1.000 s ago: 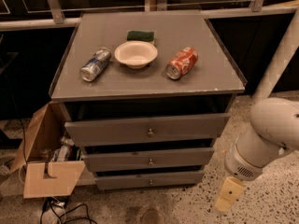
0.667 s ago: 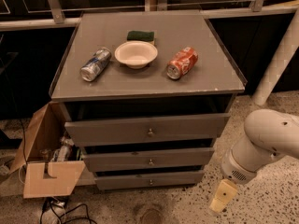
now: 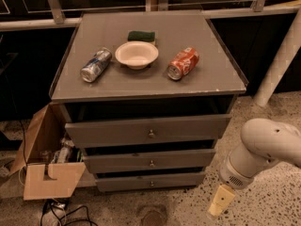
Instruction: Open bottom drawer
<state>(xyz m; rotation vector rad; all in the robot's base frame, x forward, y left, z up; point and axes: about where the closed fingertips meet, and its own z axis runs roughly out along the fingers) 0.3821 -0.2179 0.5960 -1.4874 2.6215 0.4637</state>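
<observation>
A grey cabinet has three drawer fronts. The bottom drawer (image 3: 150,181) is the slimmest front, lowest of the three, shut, with a small round metal knob at its centre. My gripper (image 3: 219,202) hangs low at the lower right, just above the floor, right of the bottom drawer's front and apart from it. My white arm (image 3: 263,149) reaches in from the right edge.
The cabinet top (image 3: 188,86) carries a blue can (image 3: 96,65) on its side, a white bowl (image 3: 136,54), a green sponge (image 3: 141,36) and a red can (image 3: 183,63) on its side. An open cardboard box (image 3: 47,173) stands at the cabinet's left. A white pole (image 3: 280,60) is at the right.
My arm and gripper have moved slightly left and down, nearer the cabinet's lower right corner. The drawers have not moved.
</observation>
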